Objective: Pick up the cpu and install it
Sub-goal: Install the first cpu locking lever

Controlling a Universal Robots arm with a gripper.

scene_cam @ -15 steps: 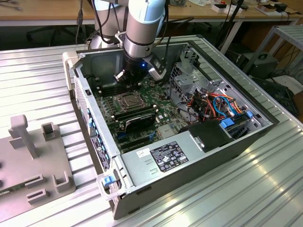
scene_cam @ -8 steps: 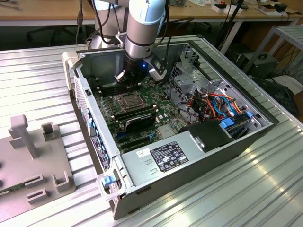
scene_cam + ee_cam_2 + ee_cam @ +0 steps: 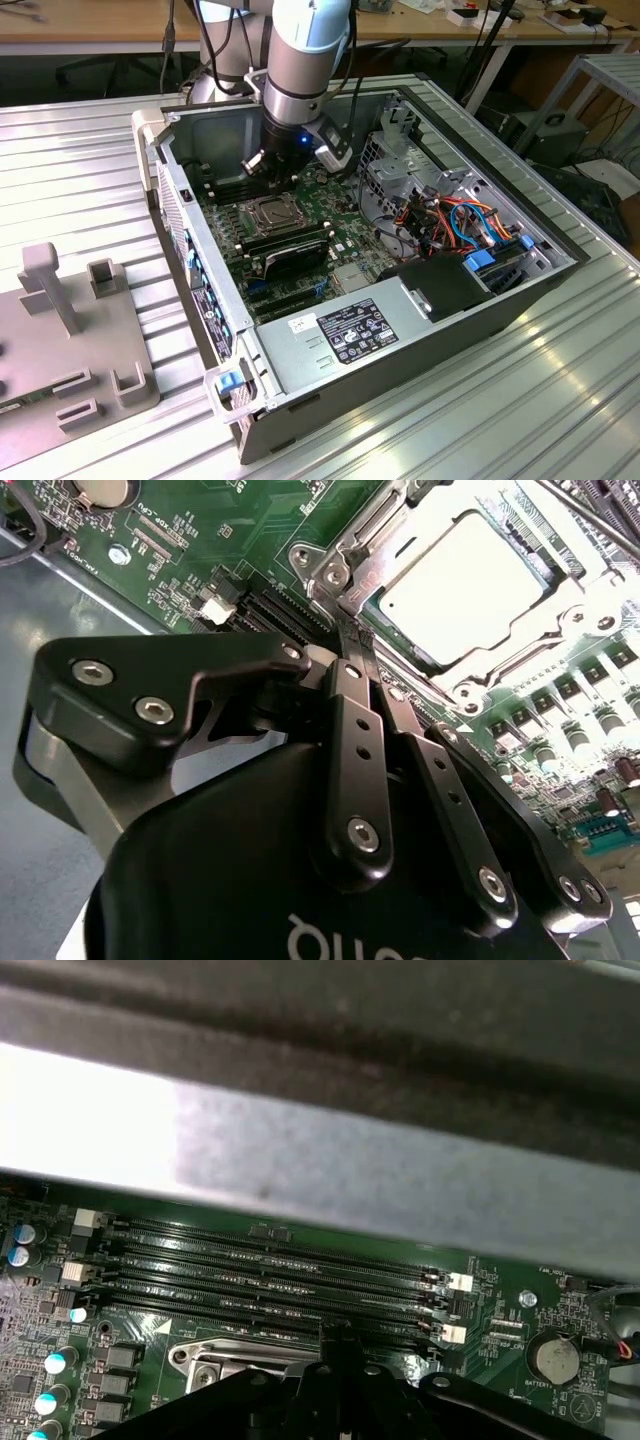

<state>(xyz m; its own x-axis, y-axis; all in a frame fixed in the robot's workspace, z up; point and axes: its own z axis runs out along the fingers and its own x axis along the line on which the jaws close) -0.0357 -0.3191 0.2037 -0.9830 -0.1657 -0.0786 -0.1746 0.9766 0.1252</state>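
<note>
The cpu point(image 3: 465, 590), a flat square chip with a pale silver top, lies inside the socket frame point(image 3: 340, 560) on the green motherboard point(image 3: 190, 540). In the exterior view the cpu point(image 3: 272, 212) sits in the middle of the board inside the open computer case. My gripper point(image 3: 347, 640) hangs just beside the socket's corner with its black fingers point(image 3: 352, 720) pressed together, and I see nothing between them. The gripper point(image 3: 268, 172) is low over the board, just behind the socket. In the first wrist view the gripper point(image 3: 338, 1335) points at the socket's edge, in front of the memory slots point(image 3: 270, 1270).
Black memory sticks point(image 3: 290, 245) stand in front of the socket. A power supply point(image 3: 350, 335) and coloured cables point(image 3: 450, 220) fill the case's right side. Case walls point(image 3: 190, 250) surround the board. A grey fixture point(image 3: 70, 330) rests on the ribbed table at the exterior view's left.
</note>
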